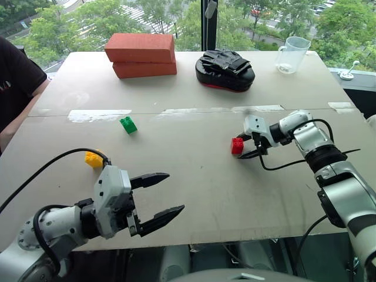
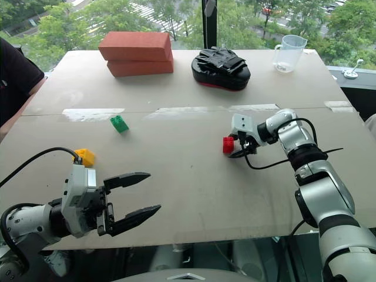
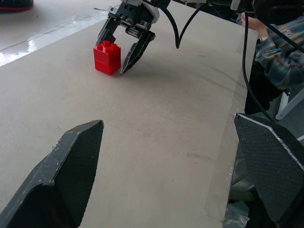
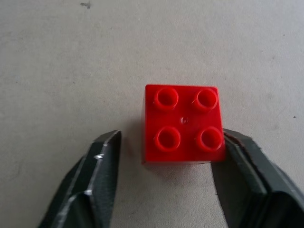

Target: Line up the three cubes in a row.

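The red cube (image 1: 237, 145) stands studs up on the table, right of centre. My right gripper (image 1: 243, 147) is open around it; in the right wrist view one finger (image 4: 102, 161) stands clear of the cube (image 4: 183, 123) and the other rests against its side. Farther back and left of centre lies the green cube (image 1: 128, 124). The yellow cube (image 1: 93, 158) sits at the left, just behind my left arm. Near the front edge, my left gripper (image 1: 175, 191) hovers open with nothing between its fingers.
Two stacked red-orange bricks (image 1: 141, 56), a black padded mitt (image 1: 225, 69) and a clear jug (image 1: 292, 54) stand along the table's far side. A taped seam (image 1: 176, 111) crosses the table. A person (image 1: 14, 82) sits at the far left corner.
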`<state>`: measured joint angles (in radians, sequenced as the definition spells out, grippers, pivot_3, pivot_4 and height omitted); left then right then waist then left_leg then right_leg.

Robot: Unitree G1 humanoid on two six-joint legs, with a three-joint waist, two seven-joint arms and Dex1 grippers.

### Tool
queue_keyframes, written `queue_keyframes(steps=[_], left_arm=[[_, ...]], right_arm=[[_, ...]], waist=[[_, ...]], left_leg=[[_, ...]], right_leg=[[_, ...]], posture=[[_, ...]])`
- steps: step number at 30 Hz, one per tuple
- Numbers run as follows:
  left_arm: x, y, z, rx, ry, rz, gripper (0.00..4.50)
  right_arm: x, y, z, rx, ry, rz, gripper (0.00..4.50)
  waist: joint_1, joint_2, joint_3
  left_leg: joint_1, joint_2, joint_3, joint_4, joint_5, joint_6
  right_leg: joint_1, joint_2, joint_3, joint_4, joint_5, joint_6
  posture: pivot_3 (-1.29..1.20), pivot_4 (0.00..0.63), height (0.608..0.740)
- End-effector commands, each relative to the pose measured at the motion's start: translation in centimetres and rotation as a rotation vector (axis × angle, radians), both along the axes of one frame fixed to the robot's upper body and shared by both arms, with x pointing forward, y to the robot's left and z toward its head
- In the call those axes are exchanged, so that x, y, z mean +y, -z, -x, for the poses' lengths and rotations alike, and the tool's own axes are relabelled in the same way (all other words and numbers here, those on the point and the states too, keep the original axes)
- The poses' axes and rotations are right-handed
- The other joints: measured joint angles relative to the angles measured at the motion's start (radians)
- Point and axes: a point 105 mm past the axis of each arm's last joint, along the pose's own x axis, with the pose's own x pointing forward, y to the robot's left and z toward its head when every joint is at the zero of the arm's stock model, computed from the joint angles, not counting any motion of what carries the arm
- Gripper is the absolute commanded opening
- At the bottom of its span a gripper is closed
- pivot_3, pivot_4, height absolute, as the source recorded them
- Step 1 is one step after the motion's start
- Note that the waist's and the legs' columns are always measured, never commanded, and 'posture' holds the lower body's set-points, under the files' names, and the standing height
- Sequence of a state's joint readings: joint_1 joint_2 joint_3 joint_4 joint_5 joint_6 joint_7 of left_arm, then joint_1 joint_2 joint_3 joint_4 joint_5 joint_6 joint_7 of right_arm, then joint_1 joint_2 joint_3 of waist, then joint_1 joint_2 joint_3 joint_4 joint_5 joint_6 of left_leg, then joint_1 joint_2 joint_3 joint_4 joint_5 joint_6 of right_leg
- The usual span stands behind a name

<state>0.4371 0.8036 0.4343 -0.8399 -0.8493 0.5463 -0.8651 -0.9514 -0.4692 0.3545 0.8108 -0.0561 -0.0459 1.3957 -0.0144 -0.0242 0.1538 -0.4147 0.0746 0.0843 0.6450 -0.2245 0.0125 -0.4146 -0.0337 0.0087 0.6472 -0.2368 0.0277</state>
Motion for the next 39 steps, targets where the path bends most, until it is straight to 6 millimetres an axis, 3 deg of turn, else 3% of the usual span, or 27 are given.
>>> queue_keyframes(steps=[1, 8, 17, 18, 21, 27, 35, 39], left_arm=[[0.2, -0.7, -0.1, -0.044, -0.021, 0.002, 4.50], [0.6, -0.5, -0.8, -0.055, -0.081, 0.025, 4.50], [2.5, -0.1, -2.7, -0.084, -0.233, 0.055, 4.50], [3.3, -0.2, -3.5, -0.104, -0.307, 0.066, 4.50], [8.1, 0.3, -6.3, -0.169, -0.734, 0.050, 4.50], [12.4, 1.4, -7.5, -0.094, -1.095, 0.059, 4.50], [12.6, -3.0, -13.8, -0.134, -1.248, 0.084, 4.50], [12.6, -2.8, -16.2, -0.076, -1.393, 0.029, 4.50]], right_arm=[[0.2, -1.7, -0.5, -0.055, -0.026, -0.011, 4.39], [0.4, -3.5, 0.0, -0.103, -0.033, -0.074, 4.39], [-0.8, -5.6, 2.6, -0.152, 0.025, -0.208, 4.39], [-0.7, -6.1, 3.2, -0.155, 0.026, -0.254, 4.39], [0.3, -8.7, 6.7, -0.150, 0.026, -0.509, 4.39], [1.7, -9.8, 10.7, -0.175, 0.052, -0.657, 4.39], [2.2, -9.6, 10.9, -0.193, 0.103, -0.664, 4.39], [1.6, -10.0, 10.6, -0.221, 0.122, -0.654, 4.39]], waist=[[0.000, 0.000, 0.000], [0.000, 0.000, 0.000], [0.004, 0.000, 0.000], [0.004, 0.000, 0.000], [0.008, -0.001, -0.001], [0.004, -0.003, -0.001], [0.025, -0.010, -0.002], [0.026, -0.010, -0.002]], left_leg=[[0.000, 0.000, 0.000, 0.000, 0.000, 0.000], [0.000, 0.000, 0.000, 0.000, 0.000, 0.000], [0.000, 0.000, 0.000, 0.000, 0.000, 0.000], [0.000, 0.000, 0.000, 0.000, 0.000, 0.000], [0.000, 0.000, -0.001, -0.001, 0.000, 0.000], [0.000, 0.000, -0.003, 0.001, 0.000, 0.000], [0.001, -0.001, -0.006, 0.008, 0.000, 0.000], [0.001, -0.002, -0.005, 0.008, 0.000, 0.000]], right_leg=[[0.000, 0.000, 0.000, 0.000, 0.000, 0.000], [0.000, 0.000, 0.000, 0.000, 0.000, 0.000], [0.000, 0.000, 0.000, 0.000, 0.000, 0.000], [0.000, 0.000, 0.000, 0.000, 0.000, 0.000], [0.000, 0.000, -0.001, 0.000, 0.000, 0.000], [0.001, 0.000, -0.001, 0.003, 0.001, 0.003], [0.002, 0.000, -0.001, 0.010, 0.000, 0.000], [0.002, 0.001, 0.000, 0.010, 0.000, 0.001]], posture=[[0.00, 0.150, 0.740], [0.00, 0.150, 0.740], [0.00, 0.150, 0.740], [0.00, 0.150, 0.740], [0.00, 0.150, 0.740], [0.00, 0.150, 0.740], [0.00, 0.150, 0.740], [0.00, 0.150, 0.740]])
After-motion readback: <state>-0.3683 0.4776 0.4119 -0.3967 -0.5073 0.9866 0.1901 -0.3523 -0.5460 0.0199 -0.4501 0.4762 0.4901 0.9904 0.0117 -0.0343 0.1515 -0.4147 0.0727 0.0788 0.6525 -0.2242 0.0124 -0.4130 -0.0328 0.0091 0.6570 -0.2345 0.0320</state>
